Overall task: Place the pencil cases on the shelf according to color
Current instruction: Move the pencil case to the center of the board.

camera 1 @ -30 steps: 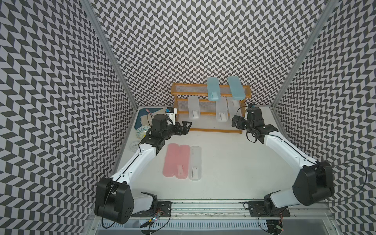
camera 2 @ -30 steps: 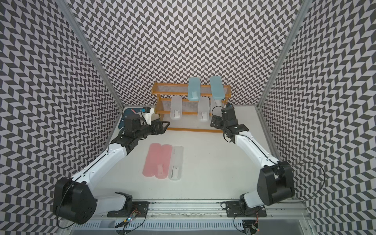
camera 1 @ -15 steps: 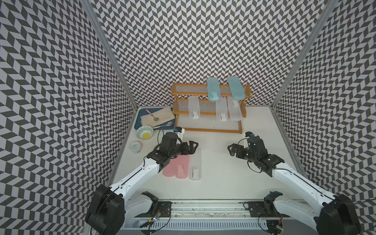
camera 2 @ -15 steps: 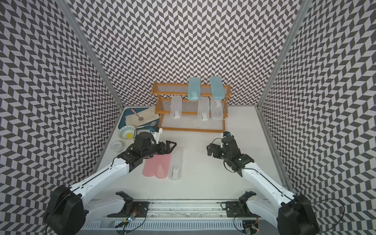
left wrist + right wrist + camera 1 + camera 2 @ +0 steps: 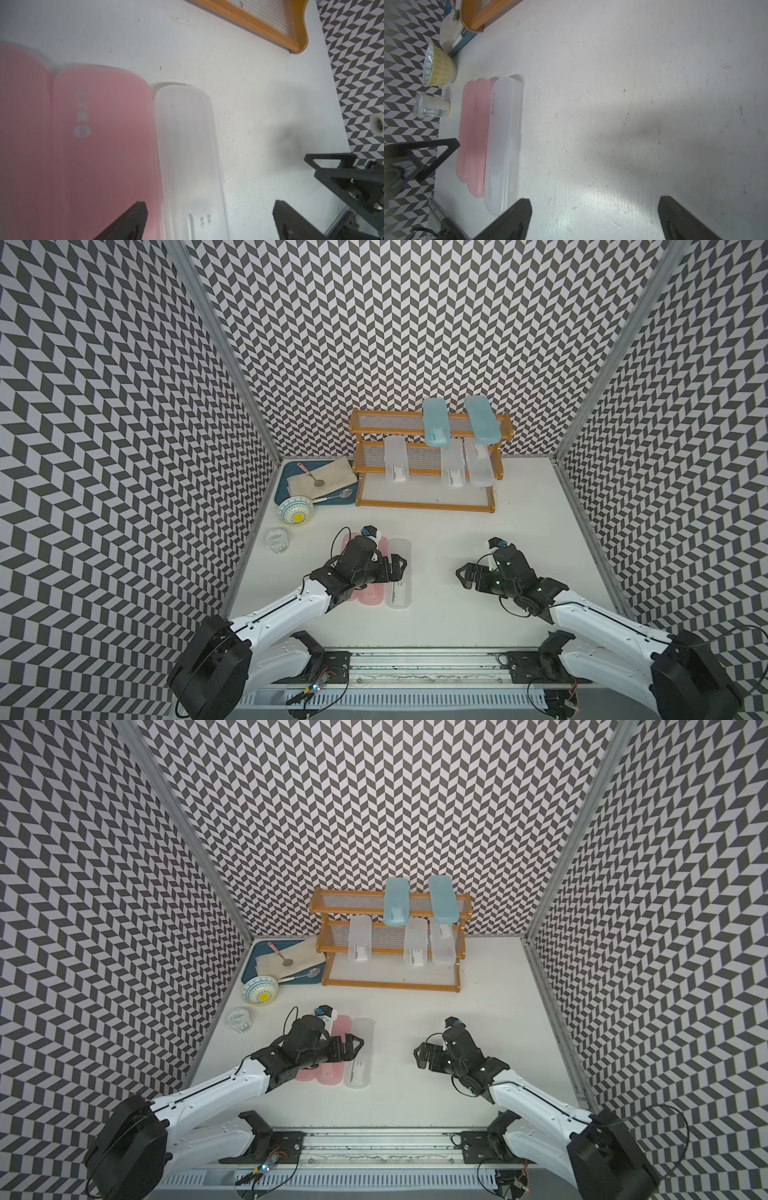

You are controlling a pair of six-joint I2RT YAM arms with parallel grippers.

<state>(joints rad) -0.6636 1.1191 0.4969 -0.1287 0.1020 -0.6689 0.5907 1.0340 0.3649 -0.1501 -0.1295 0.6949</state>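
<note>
— Where's everything?
— Two blue cases (image 5: pixel 435 423) on the shelf's (image 5: pixel 424 506) top tier, three white cases (image 5: pixel 453 464) on its middle tier; two pink cases (image 5: pixel 473 135) and one white case (image 5: pixel 504 145) side by side on the worktop (image 5: pixel 457 531)
— The claws?
— Left claw (image 5: pixel 395 570) spread apart over the white case; right claw (image 5: pixel 464 576) wide apart, empty
</note>
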